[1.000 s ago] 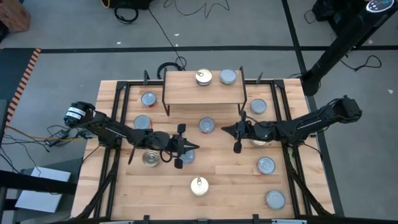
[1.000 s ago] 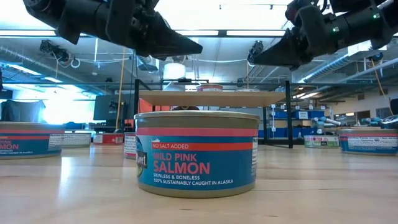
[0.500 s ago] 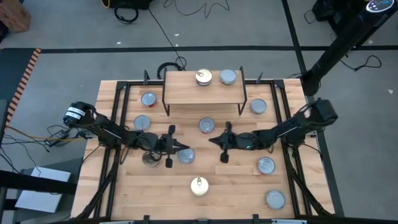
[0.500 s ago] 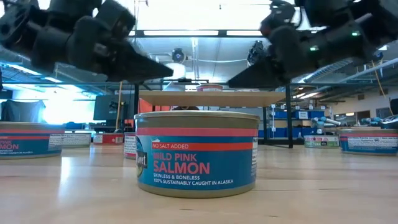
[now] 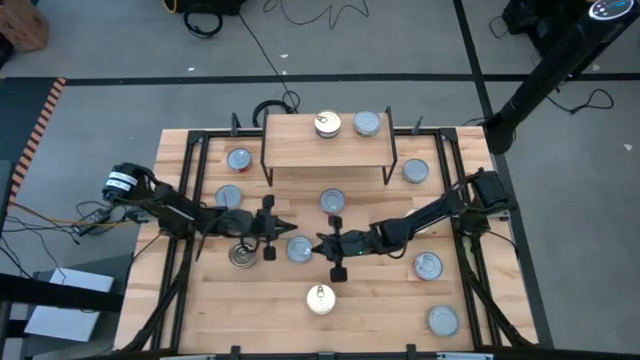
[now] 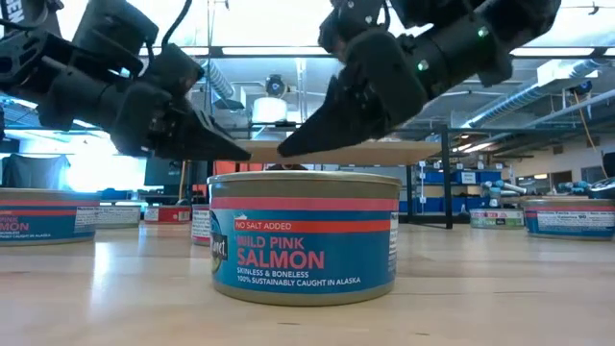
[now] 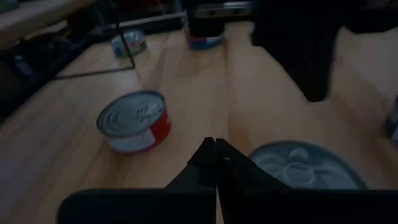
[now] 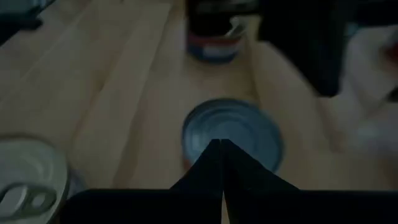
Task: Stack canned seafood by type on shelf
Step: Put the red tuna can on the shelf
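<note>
Silver-topped round tin (image 5: 298,249) sits mid-surface on the slatted wooden surface (image 5: 380,300), between both grippers. Left gripper (image 5: 285,228) and right gripper (image 5: 318,243) hover just beside it — fingers clenched together, holding nothing. Light-wood shelf on black legs (image 5: 300,152) carries two tins at its back edge; their types are probably unreadable here.

A grey floor (image 5: 100,40) surrounds the wooden slatted table (image 5: 370,300), crossed by dark tape lines (image 5: 300,76) and loose black cables (image 5: 255,45). An orange-and-black striped strip (image 5: 38,125) runs along the floor at the picture's left. Seen level from the tabletop, the room behind is a workshop with bright ceiling lights (image 6: 288,19), a glowing window (image 6: 91,168) and blue shelving (image 6: 500,183).
</note>
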Available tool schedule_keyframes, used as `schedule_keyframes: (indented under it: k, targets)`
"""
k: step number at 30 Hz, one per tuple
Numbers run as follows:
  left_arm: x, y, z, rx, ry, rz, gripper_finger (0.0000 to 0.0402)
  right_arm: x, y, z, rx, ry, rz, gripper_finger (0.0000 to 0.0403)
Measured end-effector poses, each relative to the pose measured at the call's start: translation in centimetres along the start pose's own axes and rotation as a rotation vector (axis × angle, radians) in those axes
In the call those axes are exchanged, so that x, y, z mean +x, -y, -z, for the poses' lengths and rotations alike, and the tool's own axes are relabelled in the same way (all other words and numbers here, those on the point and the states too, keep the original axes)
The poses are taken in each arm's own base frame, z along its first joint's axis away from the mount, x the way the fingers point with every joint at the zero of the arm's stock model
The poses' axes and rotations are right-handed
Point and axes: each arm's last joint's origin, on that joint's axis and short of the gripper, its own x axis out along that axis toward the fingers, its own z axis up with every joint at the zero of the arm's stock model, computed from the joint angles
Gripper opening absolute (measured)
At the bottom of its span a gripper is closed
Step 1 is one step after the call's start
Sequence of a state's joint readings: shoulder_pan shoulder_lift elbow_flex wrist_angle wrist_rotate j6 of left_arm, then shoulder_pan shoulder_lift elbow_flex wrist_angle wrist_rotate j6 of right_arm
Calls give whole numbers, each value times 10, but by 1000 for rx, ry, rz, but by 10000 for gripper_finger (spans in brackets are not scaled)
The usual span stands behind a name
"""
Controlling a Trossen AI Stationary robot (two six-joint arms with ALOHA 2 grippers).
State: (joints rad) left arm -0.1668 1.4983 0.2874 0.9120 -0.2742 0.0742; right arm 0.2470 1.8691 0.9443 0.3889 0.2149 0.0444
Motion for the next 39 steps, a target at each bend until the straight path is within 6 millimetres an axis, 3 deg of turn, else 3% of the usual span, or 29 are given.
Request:
schedule_keyframes:
  k: [6, 14, 24, 32, 39]
  targets:
    - [3, -8, 8, -11, -67, -34, 0, 17, -4, 12, -56, -59, -121, 8]
    - [14, -5, 28, -7, -142, -5, 0, 35, -8, 9, -72, -146, -121, 12]
    - [27, -1, 39, 14, -139, 15, 0, 35, -10, 7, -39, -156, -148, 37]
    - [29, -1, 37, 26, -115, 13, 0, 34, -11, 11, -65, -195, -182, 7]
    - [29, 0, 38, 33, -124, 14, 0, 34, -10, 15, -62, -238, -180, 8]
